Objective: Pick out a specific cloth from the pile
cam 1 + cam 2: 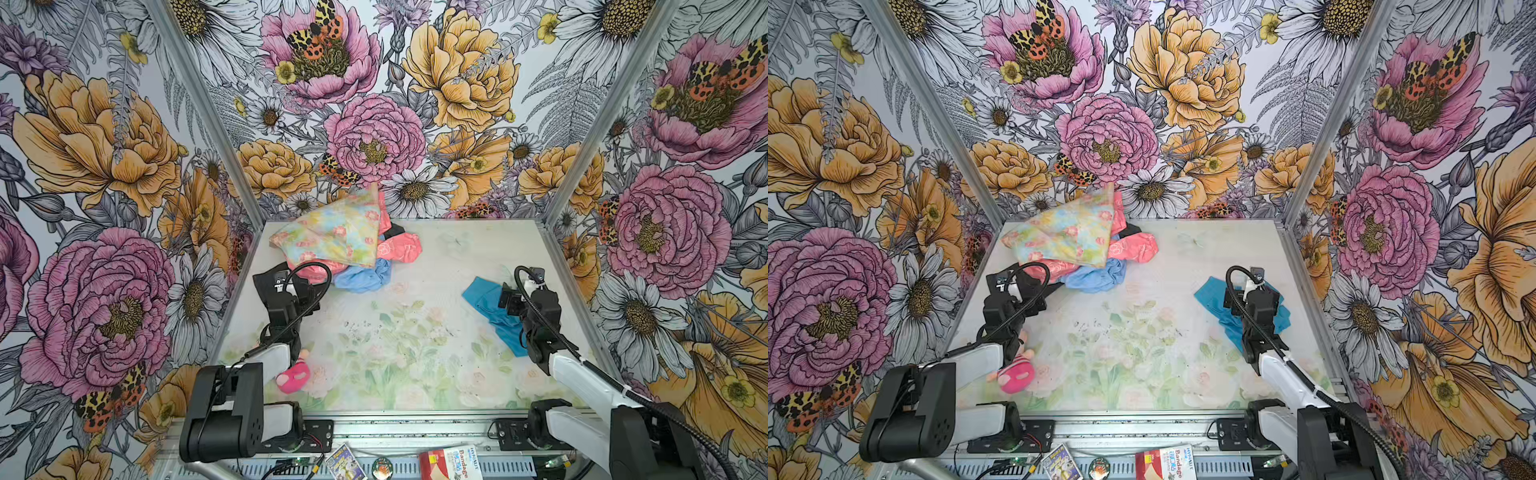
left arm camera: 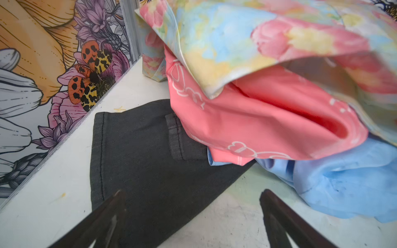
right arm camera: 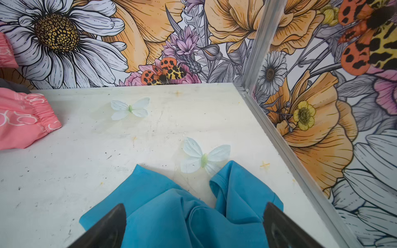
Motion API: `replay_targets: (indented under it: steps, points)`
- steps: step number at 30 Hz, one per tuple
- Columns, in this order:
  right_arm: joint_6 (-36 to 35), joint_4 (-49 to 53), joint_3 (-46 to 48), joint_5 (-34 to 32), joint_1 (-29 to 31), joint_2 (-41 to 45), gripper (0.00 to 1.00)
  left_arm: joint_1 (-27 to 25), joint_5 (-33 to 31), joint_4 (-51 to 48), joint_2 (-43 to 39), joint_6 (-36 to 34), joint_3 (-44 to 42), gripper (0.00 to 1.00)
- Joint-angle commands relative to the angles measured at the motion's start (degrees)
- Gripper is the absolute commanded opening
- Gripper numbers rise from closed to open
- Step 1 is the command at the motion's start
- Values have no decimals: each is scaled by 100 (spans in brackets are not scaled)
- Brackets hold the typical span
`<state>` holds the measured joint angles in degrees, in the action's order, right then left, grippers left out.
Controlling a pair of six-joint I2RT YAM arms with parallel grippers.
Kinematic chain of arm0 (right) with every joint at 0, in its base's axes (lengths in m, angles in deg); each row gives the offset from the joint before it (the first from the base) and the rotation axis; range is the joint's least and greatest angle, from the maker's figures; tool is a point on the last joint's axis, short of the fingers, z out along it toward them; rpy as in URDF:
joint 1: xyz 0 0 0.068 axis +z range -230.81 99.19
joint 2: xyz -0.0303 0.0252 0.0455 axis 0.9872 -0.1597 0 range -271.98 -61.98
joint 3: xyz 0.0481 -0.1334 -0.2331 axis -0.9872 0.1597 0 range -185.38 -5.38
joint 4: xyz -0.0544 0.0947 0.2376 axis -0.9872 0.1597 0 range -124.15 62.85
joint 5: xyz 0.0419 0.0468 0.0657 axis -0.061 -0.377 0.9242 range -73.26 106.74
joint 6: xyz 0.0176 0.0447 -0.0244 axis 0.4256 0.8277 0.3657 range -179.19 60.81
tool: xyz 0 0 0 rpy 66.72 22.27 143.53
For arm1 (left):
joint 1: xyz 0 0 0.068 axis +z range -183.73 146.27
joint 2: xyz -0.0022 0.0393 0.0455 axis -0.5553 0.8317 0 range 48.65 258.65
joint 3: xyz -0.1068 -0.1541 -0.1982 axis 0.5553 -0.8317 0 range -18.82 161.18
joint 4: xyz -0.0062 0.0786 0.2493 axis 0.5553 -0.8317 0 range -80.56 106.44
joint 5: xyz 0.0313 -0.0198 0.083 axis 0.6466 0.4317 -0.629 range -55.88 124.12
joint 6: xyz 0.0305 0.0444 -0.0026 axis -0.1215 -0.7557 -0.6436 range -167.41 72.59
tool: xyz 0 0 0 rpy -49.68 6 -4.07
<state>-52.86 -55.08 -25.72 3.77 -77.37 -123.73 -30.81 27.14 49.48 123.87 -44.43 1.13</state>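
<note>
Subject item: the cloth [image 3: 171, 210], plain turquoise, is found lying rumpled on the desk [image 1: 415, 365] at its right side, near the right wall. It is well apart from the pile [image 1: 345, 241], with bare desk between them.

The right gripper [image 3: 194, 206] is positioned directly over the cloth. Its jaws are seen wide apart, one to each side of the folds, and nothing is clamped.

Progress: the cloth is judged to be separated from the pile already, so the picking-out is taken as essentially done. Only the clearing of the right arm appears to be left.

The left gripper [image 2: 193, 191] is held low at the near edge of the pile, above a black cloth [image 2: 139, 161]. Its jaws are likewise apart and nothing is held.

Surroundings: within the pile, a floral cloth [image 1: 332, 232] is draped over a coral cloth [image 1: 401, 247], with a sky-blue cloth [image 1: 363, 276] at the front. A pink toy [image 1: 293, 376] is noted beside the left arm. No obstruction around the cloth is observed; only a pale butterfly [image 3: 204, 157] on the desk is partly covered by it.
</note>
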Motion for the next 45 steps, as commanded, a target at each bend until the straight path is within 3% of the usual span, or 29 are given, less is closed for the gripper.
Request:
replay_targets:
  steps: [1,9,19,24,26,45]
  points:
    - [-47,-624,6,202,-81,-273,100,91,153,721,308,-4,291,99]
    - [-214,-1436,-299,370,-198,-1458,99,-134,345,1463,1206,-272,399,99]
    - [-382,-1962,-674,693,-274,-2452,99,-239,33,2014,1338,-289,181,99]
    - [-220,-1934,-678,718,-383,-2480,99,-248,8,2023,1340,-298,178,99]
    - [-150,-2924,-233,966,-526,-2670,99,-246,16,2020,1342,-298,185,99]
    - [-181,-2885,-221,849,-476,-2634,99,-217,74,2034,1346,-272,177,99]
